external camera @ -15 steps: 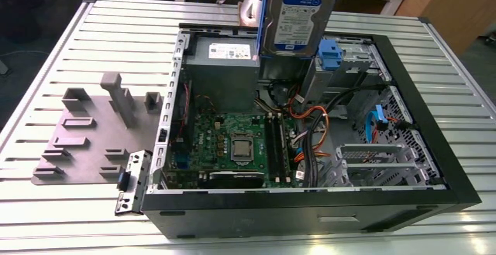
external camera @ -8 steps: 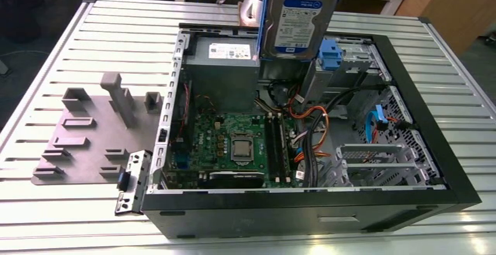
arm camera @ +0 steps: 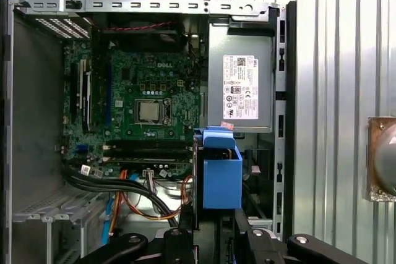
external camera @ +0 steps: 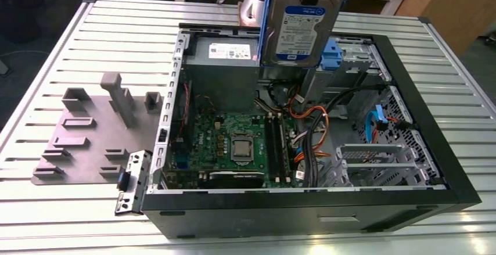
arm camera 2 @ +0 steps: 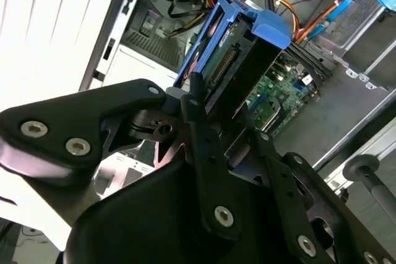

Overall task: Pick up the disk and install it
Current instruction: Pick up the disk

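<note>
While the fingers point(arm camera 2: 199, 115) clamp it, the silver, blue-railed disk point(external camera: 301, 31) hangs upright over the case point(external camera: 310, 211).

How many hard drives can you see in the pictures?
1. The disk is held in the hand, above the open computer case. More could be hidden inside the case's metal bays.

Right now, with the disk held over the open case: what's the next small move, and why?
Probably a short, slow descent, keeping the disk upright. The gripper is shut on its blue carrier, and it hangs above the open computer case, near the power supply. Orange cables lie below it, so small steps look safest.
</note>
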You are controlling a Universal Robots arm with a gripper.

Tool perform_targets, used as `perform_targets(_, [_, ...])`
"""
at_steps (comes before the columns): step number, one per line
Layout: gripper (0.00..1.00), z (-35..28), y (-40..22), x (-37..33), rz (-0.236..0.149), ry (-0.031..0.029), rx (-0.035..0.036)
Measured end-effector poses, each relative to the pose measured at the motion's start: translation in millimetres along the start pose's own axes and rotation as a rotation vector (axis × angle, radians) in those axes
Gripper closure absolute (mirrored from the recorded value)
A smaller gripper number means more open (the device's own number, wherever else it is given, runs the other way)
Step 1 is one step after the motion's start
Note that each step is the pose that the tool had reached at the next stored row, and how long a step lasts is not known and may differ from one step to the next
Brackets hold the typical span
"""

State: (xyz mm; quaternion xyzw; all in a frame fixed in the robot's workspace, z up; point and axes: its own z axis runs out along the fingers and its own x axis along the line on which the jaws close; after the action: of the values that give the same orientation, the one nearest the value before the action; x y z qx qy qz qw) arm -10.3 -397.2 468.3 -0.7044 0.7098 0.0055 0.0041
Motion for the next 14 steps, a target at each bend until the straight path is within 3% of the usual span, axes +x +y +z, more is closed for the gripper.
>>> perform_targets(9, [0.65,-0.2,-0.1,14.8,0.0,0.0087,0.0])
perform_targets(14, [0.65,-0.4,-0.2,27.5,0.0,0.0126,0.0001])
